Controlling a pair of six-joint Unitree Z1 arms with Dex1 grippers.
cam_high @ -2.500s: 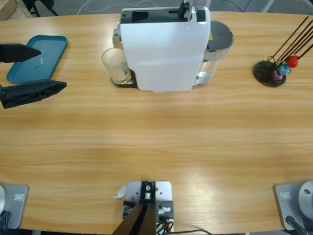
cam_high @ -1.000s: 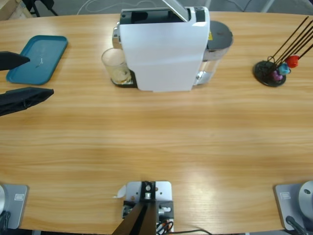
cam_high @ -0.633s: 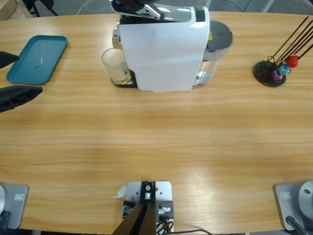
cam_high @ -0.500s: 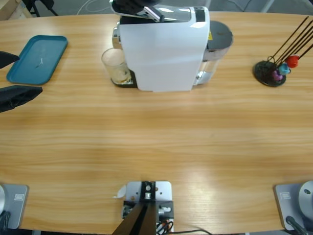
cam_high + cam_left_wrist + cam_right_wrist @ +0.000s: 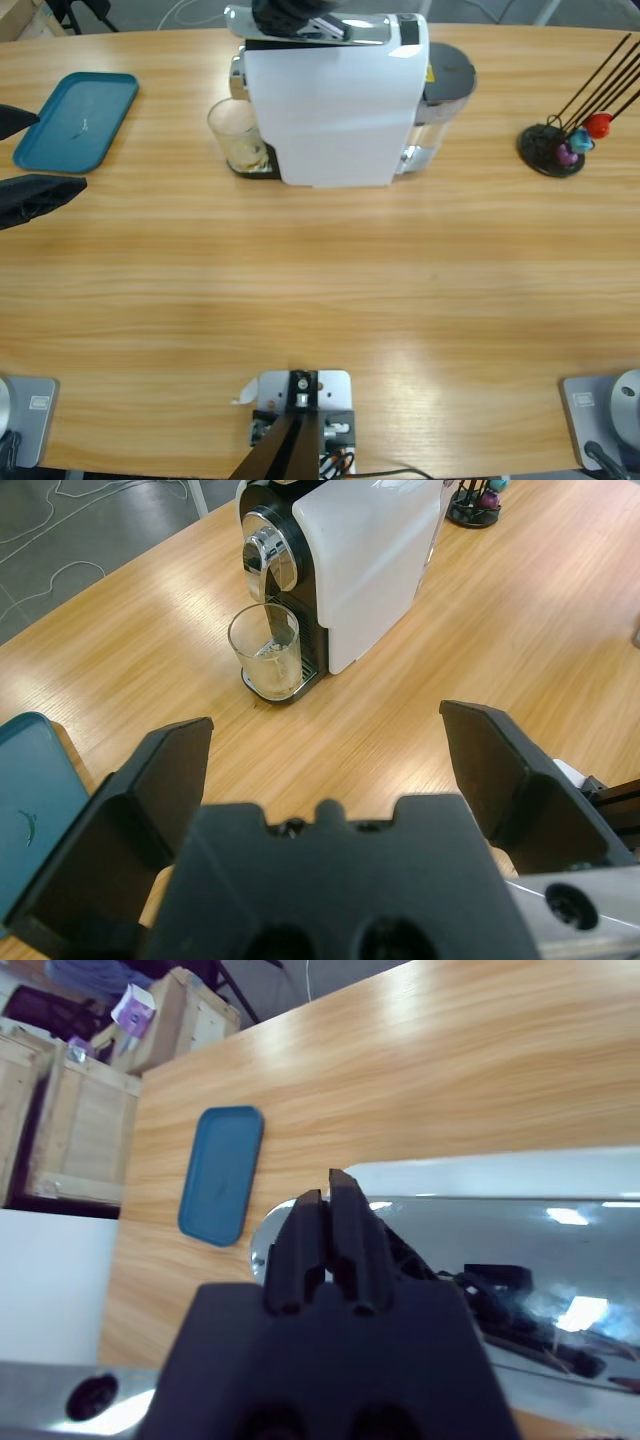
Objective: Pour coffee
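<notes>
A clear glass point(image 5: 238, 137) stands on the drip tray at the left front of the white coffee machine point(image 5: 335, 105), under the chrome spout point(image 5: 265, 555). The glass is empty. My left gripper point(image 5: 60, 148) is open at the table's left edge, well away from the glass, which shows between the jaws in the left wrist view point(image 5: 325, 725). My right gripper point(image 5: 293, 14) is shut, with nothing between its jaws, on top of the machine's chrome lever point(image 5: 480, 1230), which lies flat.
A teal tray point(image 5: 78, 120) lies at the far left beside my left gripper. A black capsule stand point(image 5: 553, 148) with coloured capsules is at the far right. The machine's grey water tank point(image 5: 447, 75) sits behind it. Wooden crates point(image 5: 70, 1120) stand off the table.
The machine's lever went from raised to flat as my right gripper came down over the machine's top. My left gripper drew back to the left, still open.
</notes>
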